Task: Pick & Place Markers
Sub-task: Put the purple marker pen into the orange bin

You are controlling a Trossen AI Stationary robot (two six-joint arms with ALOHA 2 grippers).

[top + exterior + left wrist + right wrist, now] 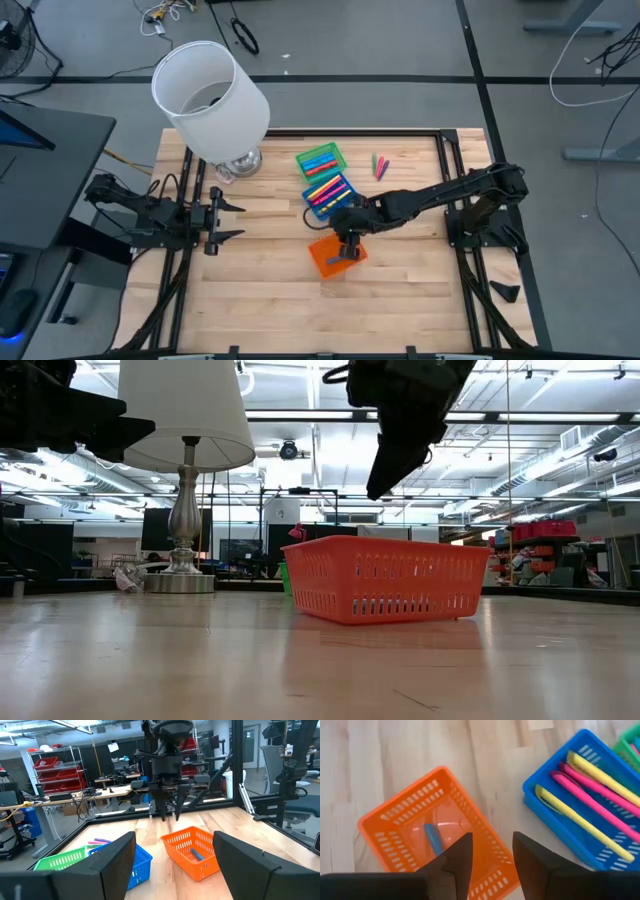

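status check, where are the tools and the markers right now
Right tool open, empty, above orange tray. Blue marker lies in that tray. Left tool open, idle at table's left. Nothing in the way.

No text, label, brand, number or sign can be read in any view.

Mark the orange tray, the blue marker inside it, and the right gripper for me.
orange tray [380, 817], right wrist view, on its slotted side wall.
blue marker [433, 838], right wrist view, mid-shaft.
right gripper [492, 857], right wrist view, gap between its open fingertips.
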